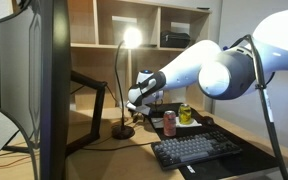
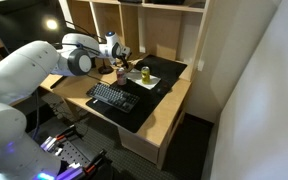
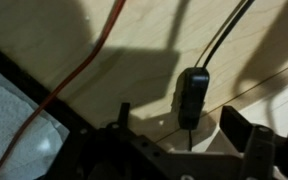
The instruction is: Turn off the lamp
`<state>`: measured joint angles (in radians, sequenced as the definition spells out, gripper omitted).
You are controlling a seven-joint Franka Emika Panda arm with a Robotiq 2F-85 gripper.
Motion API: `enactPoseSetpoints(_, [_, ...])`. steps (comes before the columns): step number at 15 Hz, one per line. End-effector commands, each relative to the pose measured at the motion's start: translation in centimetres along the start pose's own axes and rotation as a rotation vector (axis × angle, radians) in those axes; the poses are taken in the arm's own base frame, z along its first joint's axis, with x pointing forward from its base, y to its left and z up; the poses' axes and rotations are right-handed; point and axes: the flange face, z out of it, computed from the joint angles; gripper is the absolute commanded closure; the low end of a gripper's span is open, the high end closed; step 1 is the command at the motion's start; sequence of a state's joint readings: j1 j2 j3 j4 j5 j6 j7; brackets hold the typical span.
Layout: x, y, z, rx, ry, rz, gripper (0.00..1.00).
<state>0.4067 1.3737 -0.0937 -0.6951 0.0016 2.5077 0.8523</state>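
The slim black lamp (image 1: 118, 75) stands on the wooden desk with its head (image 1: 132, 38) lit and its round base (image 1: 123, 131) by the monitor arm. My gripper (image 1: 136, 100) hangs just right of the stem, above the desk. In the wrist view the fingers (image 3: 182, 125) are open and empty. A small black inline switch (image 3: 192, 95) on the lamp's black cord lies on the desk between and just ahead of them. The gripper also shows in an exterior view (image 2: 117, 62).
A large monitor (image 1: 34, 80) and its angular black arm (image 1: 89, 95) stand close by. A red can (image 1: 169, 122), a yellow can (image 1: 185, 114) and a keyboard (image 1: 194, 150) sit on a black mat. An orange cable (image 3: 74, 75) and white cloth (image 3: 14, 110) lie beside the switch.
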Motion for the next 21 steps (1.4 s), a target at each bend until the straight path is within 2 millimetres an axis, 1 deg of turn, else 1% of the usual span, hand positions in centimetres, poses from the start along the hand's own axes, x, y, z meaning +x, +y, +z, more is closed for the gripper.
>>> enactPoseSetpoints(1, [-0.2,-0.1,0.3,-0.009,0.019,-0.007,0.40])
enactPoseSetpoints(3, [-0.2,-0.1,0.3,-0.009,0.022,-0.008,0.54])
enactPoseSetpoints(4, [-0.2,-0.1,0.3,-0.010,0.026,-0.010,0.59])
enactPoseSetpoints(5, [-0.1,-0.1,0.2,-0.011,0.027,-0.011,0.67])
enactPoseSetpoints(9, [-0.2,-0.1,0.2,-0.015,0.020,-0.009,0.95])
enactPoseSetpoints(10, [-0.1,-0.2,0.1,-0.017,0.018,-0.006,0.99])
enactPoseSetpoints(12, [0.0,-0.2,0.0,-0.018,0.018,0.002,0.95])
enactPoseSetpoints(15, [0.0,-0.2,-0.1,-0.020,0.020,0.004,0.95])
enactPoseSetpoints(16, [0.2,-0.3,-0.5,-0.025,0.021,0.004,0.56])
enactPoseSetpoints(17, [0.5,-0.4,-0.9,-0.035,0.019,0.007,0.55])
enactPoseSetpoints(18, [0.8,-0.5,-1.5,-0.041,0.015,-0.001,0.51])
enactPoseSetpoints(21, [2.0,-1.1,-3.5,-0.031,0.026,-0.012,0.28])
